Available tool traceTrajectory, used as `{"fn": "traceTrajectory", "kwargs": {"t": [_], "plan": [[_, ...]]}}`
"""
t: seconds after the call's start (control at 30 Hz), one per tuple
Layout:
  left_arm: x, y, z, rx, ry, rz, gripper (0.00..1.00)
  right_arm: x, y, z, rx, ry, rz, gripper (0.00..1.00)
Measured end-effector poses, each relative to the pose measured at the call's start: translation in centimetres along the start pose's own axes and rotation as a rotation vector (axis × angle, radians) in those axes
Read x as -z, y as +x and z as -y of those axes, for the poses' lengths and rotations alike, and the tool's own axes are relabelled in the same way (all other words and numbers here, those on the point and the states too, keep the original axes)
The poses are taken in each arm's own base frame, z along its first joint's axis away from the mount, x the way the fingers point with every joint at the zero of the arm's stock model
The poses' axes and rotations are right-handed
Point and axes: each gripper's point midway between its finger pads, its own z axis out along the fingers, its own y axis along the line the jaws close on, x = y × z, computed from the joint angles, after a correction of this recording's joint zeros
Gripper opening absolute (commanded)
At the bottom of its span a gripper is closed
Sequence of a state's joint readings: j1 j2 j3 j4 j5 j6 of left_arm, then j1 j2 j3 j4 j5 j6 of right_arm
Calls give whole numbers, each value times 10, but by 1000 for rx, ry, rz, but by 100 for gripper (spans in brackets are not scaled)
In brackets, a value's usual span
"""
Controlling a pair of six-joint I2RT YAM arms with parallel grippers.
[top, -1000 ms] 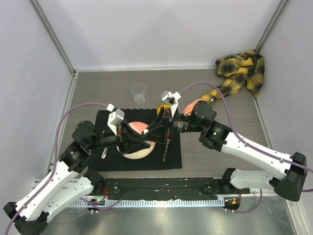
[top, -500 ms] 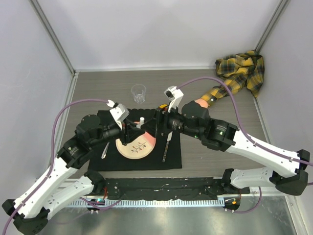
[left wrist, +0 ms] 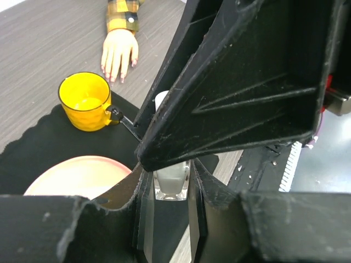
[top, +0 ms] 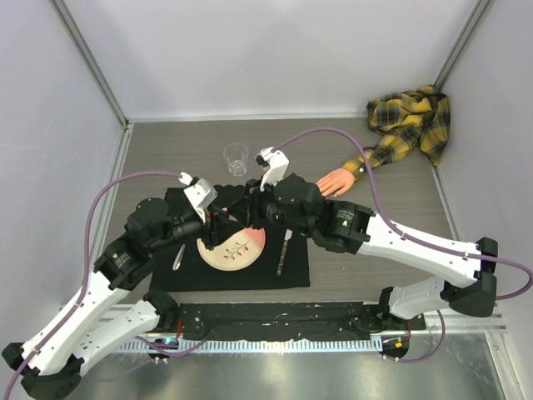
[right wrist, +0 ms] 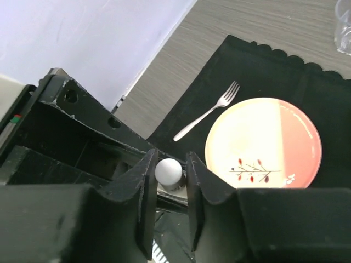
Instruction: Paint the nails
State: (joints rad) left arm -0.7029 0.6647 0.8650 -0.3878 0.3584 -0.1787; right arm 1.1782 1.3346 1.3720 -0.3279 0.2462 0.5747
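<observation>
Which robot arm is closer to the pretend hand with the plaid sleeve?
Right. The right arm passes close beside the mannequin hand. The left arm is farther off, on the other side of the black mat, its end effector shut on the small bottle.

Tiny nails [left wrist: 113, 76] on flat mannequin hand [left wrist: 119, 52]

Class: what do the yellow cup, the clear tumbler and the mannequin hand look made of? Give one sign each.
Yellow cup: glossy, faceted wall, likely plastic or glazed ceramic. Clear tumbler: see-through, glass or clear plastic. Mannequin hand: matte peach skin, probably rubber or soft plastic.
</observation>
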Motion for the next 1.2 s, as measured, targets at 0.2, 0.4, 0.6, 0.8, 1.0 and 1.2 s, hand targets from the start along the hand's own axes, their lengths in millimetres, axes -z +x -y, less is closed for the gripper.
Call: {"fn": "traceTrajectory", "kwargs": {"t": [0.2, 0.4, 0.6, 0.8, 1.0, 1.2], "plan": [[2, 3, 12, 35, 63, -13, 0, 3, 5, 1, 78, -18, -11, 1], [13, 0, 80, 201, 467, -4, 0, 53, 31, -39, 60, -627, -61, 1], [34, -4, 107, 189, 632, -41, 0, 82, 31, -76, 140, -910, -58, 28], [22, -16, 80, 68, 437, 17, 0, 68, 7, -66, 124, -704, -16, 57], [10, -16, 36, -28, 187, 13, 0, 47, -1, -17, 74, -338, -21, 61], [3, -7, 14, -46, 79, -26, 0, 41, 3, 1, 77, -157, -28, 58]]}}
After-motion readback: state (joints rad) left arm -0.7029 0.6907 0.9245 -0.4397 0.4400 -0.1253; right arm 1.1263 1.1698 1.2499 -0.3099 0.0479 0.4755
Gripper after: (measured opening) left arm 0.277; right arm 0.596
